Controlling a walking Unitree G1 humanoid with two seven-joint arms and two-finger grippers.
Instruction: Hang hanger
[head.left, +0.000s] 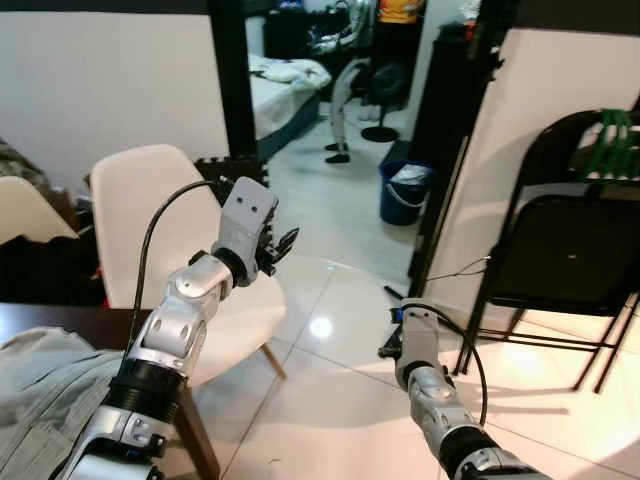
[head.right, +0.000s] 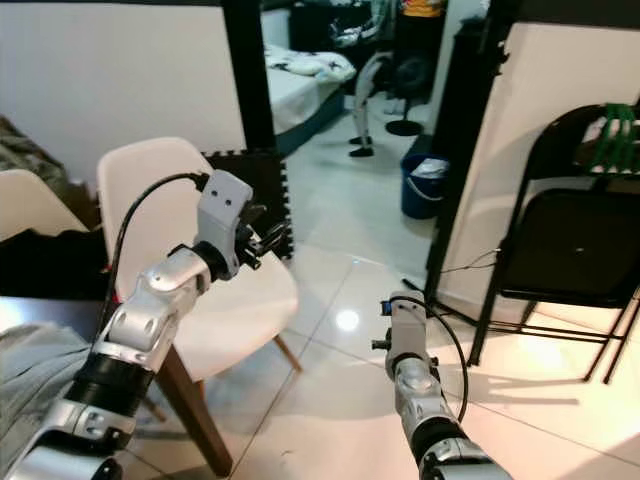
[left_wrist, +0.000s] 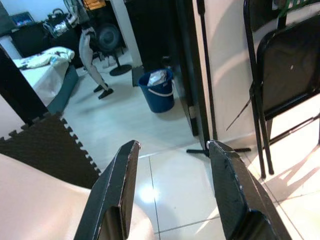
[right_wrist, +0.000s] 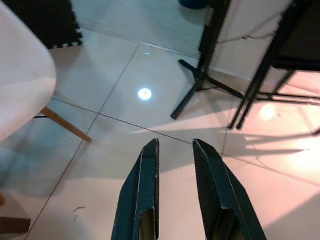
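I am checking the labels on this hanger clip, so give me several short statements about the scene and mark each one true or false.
1. The left gripper is raised in front of the white moulded chair. True.
2. The left gripper holds a hanger. False: its fingers are open and empty.
3. A blue bucket stands on the tiled floor beyond the doorway. True.
4. The black folding chair stands at the robot's left. False: it is at the right, by the wall.
5. The right gripper grips a chair leg. False: it is low over bare floor tiles.

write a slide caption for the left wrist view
Empty left hand, fingers open, aimed over the white chair toward a blue bucket and black folding chair.
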